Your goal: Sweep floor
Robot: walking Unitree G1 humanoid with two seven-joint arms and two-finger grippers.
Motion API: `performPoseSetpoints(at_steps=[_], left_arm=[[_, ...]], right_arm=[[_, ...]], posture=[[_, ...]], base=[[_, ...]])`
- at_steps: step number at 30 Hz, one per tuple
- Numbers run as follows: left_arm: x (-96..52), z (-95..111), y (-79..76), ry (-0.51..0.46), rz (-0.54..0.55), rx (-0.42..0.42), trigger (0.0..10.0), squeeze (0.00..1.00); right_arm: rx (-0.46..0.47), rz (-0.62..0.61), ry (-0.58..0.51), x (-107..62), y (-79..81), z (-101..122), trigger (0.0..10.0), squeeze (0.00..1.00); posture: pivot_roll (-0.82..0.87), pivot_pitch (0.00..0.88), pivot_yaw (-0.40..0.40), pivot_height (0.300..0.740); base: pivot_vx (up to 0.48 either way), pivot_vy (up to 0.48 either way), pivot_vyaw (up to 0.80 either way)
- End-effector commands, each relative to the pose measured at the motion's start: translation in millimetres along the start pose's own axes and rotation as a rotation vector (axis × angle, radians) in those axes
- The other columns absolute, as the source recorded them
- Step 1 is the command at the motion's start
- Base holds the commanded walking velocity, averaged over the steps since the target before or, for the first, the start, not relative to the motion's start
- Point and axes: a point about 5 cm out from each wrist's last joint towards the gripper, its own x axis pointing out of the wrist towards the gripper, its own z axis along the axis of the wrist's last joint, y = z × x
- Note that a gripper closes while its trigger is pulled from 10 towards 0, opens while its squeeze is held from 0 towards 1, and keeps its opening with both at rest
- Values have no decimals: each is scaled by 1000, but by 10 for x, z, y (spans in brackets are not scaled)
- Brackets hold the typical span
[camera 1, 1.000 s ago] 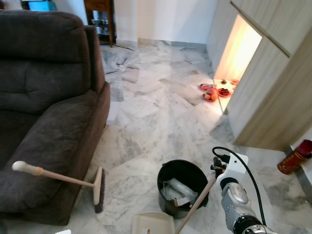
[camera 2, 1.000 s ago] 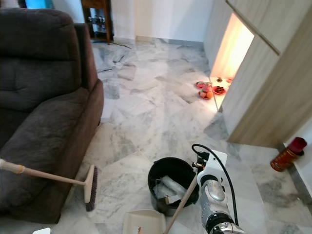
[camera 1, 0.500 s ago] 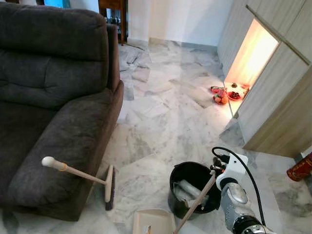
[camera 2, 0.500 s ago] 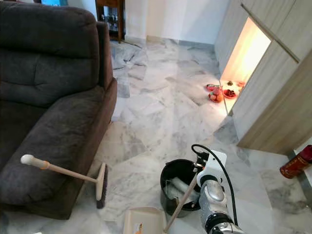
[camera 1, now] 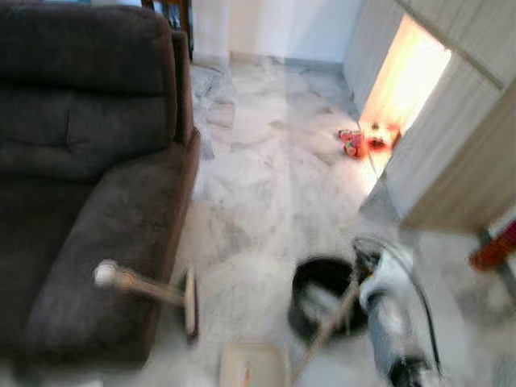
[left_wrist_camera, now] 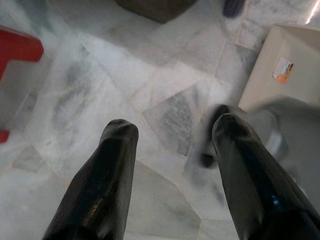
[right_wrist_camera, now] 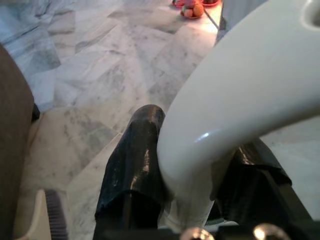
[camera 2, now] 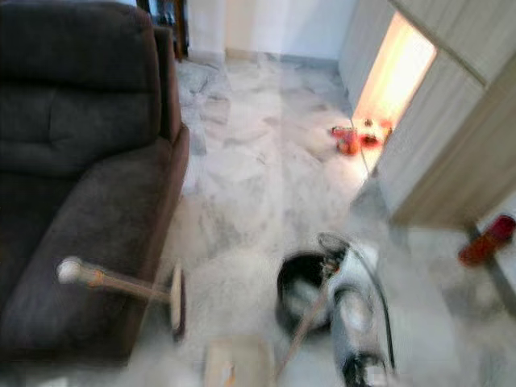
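The right gripper (right_wrist_camera: 192, 175) pinched a white curved plastic handle (right_wrist_camera: 240, 100). The left gripper (left_wrist_camera: 172, 135) hung spread. The wooden-handled broom (camera 1: 153, 289) leaned against the dark grey sofa (camera 1: 89, 161).

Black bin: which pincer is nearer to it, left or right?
Right. The right pincer, clamped on the dustpan's white handle, sits just beside the black bin; the left pincer hangs open over floor next to the dustpan.

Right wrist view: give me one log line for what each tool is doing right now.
right tool: shut on white handle | left tool: open, above floor | broom: leaning on sofa | bucket: beside right arm
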Motion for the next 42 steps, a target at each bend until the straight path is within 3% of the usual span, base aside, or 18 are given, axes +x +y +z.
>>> performPoseSetpoints(at_steps=[1, 9, 14, 16, 18, 21, 27, 28, 29, 34, 35, 38, 39, 42], left_arm=[[-12, -48, 25, 19, 5, 15, 10000, 0], [24, 2, -203, -21, -23, 6, 10000, 0], [55, 218, -341, -132, -32, 39, 10000, 0], [58, 274, -348, -161, -33, 39, 10000, 0], [54, 489, -305, -269, 11, 100, 10000, 0], [41, 633, -275, -345, 43, 118, 10000, 0], [-32, 840, -264, -520, 124, 132, 10000, 0], [-45, 855, -262, -541, 135, 135, 10000, 294], [-65, 874, -262, -572, 144, 132, 10000, 1000], [-275, 1097, -330, -787, 177, 56, 10000, 1000], [-368, 1168, -408, -855, 168, 67, 10000, 1000], [-445, 1198, -537, -919, 141, 104, 10000, 1000], [-486, 1191, -662, -950, 87, 152, 10000, 1000], [-500, 1139, -779, -957, 36, 189, 10000, 1000]], right_arm=[[17, 7, -12, 14, 46, 29, 10000, 0], [16, 7, -14, 15, 45, 32, 10000, 0], [16, 4, -15, 15, 48, 33, 10000, 0], [15, 3, -15, 16, 49, 33, 10000, 0], [15, 3, -14, 16, 53, 31, 10000, 0], [16, 6, -12, 16, 59, 28, 10000, 0], [15, 11, -8, 15, 74, 20, 10000, 0], [15, 11, -7, 15, 75, 20, 10000, 0], [14, 11, -6, 15, 74, 19, 10000, 0], [-7, 21, -2, 15, 75, 15, 10000, 0], [-8, 21, -1, 15, 69, 16, 10000, 0], [-10, 22, 0, 16, 65, 17, 10000, 0], [-11, 24, 1, 16, 71, 17, 10000, 0], [-12, 29, 2, 18, 92, 14, 10000, 0]], posture=[[83, 26, -89, 740], [85, 28, -89, 740], [90, 26, -87, 740], [90, 26, -87, 740], [99, 20, -84, 740], [100, 20, -85, 740], [105, 18, -86, 740], [105, 18, -86, 740], [110, 19, -89, 740], [111, 22, -97, 740], [114, 24, -101, 740], [117, 24, -102, 740], [118, 24, -104, 740], [115, 22, -105, 740]], base=[[0, 0, 0], [0, 0, 0], [0, 0, 0], [0, 0, 0], [0, 0, 0], [0, 0, 0], [0, 0, 0], [0, 0, 0], [0, 0, 0], [0, 0, 0], [0, 0, 0], [0, 0, 0], [0, 0, 0], [0, 0, 0]])
